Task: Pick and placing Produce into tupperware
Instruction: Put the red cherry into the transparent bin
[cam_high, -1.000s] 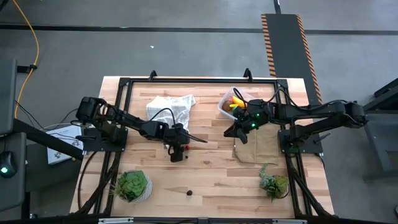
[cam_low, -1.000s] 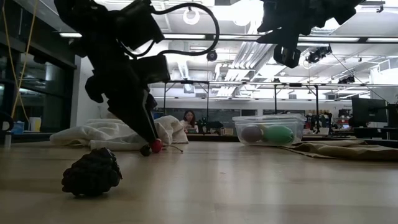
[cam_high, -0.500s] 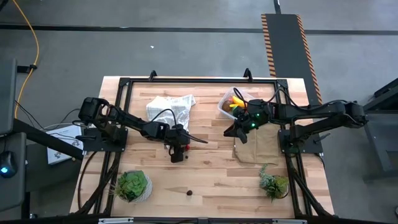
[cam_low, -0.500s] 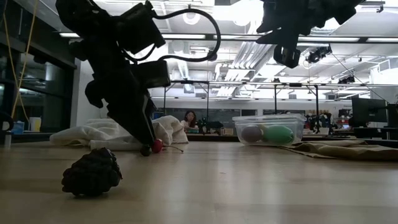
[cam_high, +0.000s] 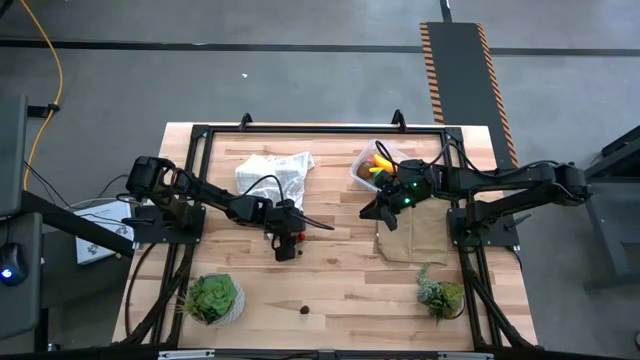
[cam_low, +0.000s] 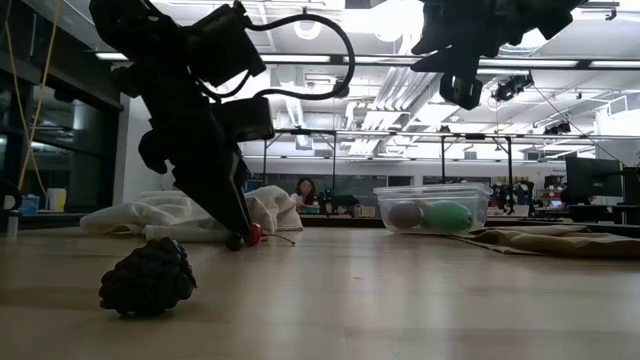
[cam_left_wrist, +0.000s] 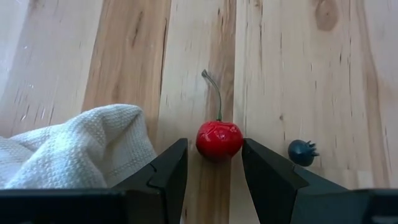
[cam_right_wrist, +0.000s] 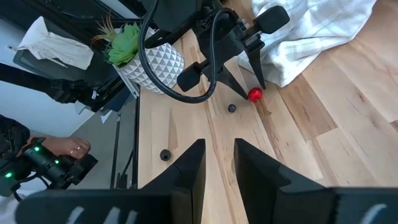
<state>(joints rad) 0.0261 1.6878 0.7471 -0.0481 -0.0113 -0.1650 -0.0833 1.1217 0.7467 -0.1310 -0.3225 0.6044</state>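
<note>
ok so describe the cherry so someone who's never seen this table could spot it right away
Start at the white checked cloth on the wooden table. Just off its edge, the left gripper is down at the tabletop with its fingers either side of the cherry. It is glossy red with a thin stem, unlike the smaller dark blue berry beside it.

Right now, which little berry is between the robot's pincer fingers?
The red cherry with the stem sits inside the left pincer. The small dark berry lies outside it on the bare wood.

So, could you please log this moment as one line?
left claw: open around cherry on table | right claw: open, empty, idle
</note>
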